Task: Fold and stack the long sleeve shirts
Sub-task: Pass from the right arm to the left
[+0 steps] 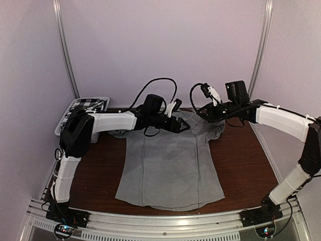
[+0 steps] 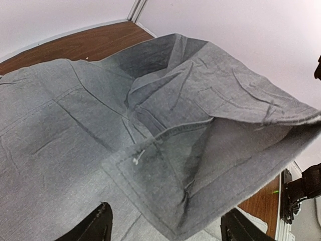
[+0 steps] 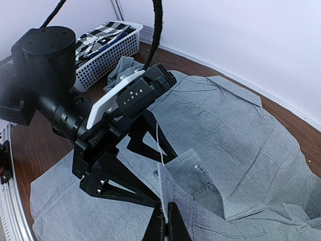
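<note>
The light grey long sleeve shirt [image 1: 168, 165] lies spread flat on the brown table, collar end towards the far wall. My right gripper [image 3: 165, 228] is shut on a raised edge of this grey shirt [image 3: 241, 125] near the collar, holding a fold of it off the table. My left gripper [image 2: 168, 228] is open, one finger on either side of a stitched flap of the grey shirt [image 2: 60, 115] without pinching it. In the top view the left gripper [image 1: 184, 125] and right gripper [image 1: 199, 114] are close together at the collar. The checked shirt [image 1: 88, 104] lies in the basket.
The white slatted basket [image 1: 62, 123] stands at the table's far left corner, behind the left arm; its wall [image 3: 108, 57] also shows in the right wrist view. Pale walls close in the table at the back and sides. A metal rail [image 1: 165, 221] runs along the near edge.
</note>
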